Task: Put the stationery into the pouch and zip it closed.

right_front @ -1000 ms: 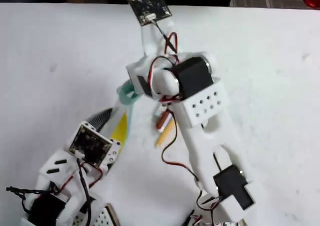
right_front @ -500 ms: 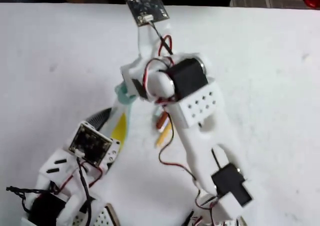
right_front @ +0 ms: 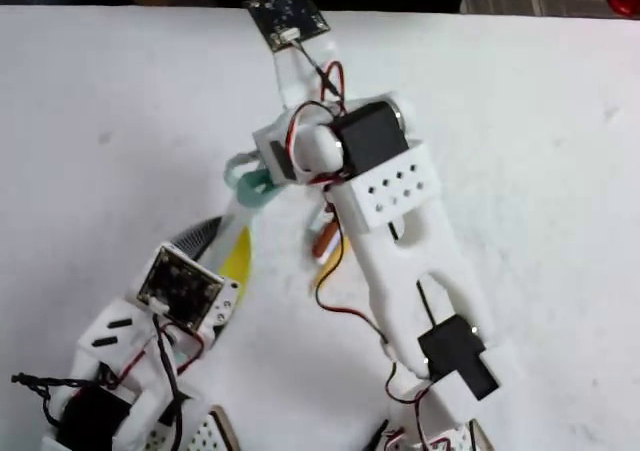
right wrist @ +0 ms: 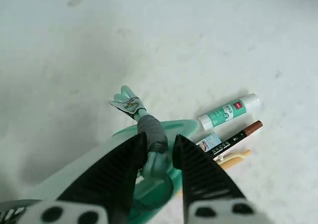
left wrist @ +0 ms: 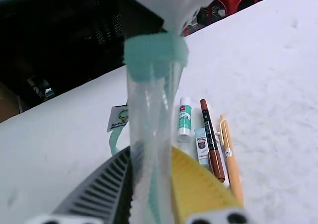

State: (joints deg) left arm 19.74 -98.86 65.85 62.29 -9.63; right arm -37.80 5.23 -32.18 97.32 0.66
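one desk [right_front: 520, 121]: white, with both arms and all the task's things carried on it.
right arm [right_front: 400, 231]: stretched from the near edge toward the middle of the desk, as seen from the high view, with its wrist above one end of the pouch.
left arm [right_front: 130, 351]: set at the near corner and pointed at the other end of the pouch.
pouch [left wrist: 149, 119]: clear with teal trim, stood on edge on the desk between the two arms and held at both ends.
left fingers [left wrist: 198, 189]: one black and ribbed, one yellow, closed on the pouch's clear edge, which is pinched between them.
right fingers [right wrist: 198, 174]: black, closed on the zip pull [right wrist: 151, 130], a grey-wrapped teal tab at the pouch's end.
stationery: laid side by side on the desk just beside the pouch, outside it.
orange pen [left wrist: 231, 159]: placed farthest from the pouch.
brown pen [left wrist: 211, 139]: placed touching or almost touching the orange pen.
glue stick [right wrist: 228, 112]: white and green, placed nearest the pouch.
blue-labelled piece [left wrist: 201, 144]: small, placed between the glue stick and the brown pen.
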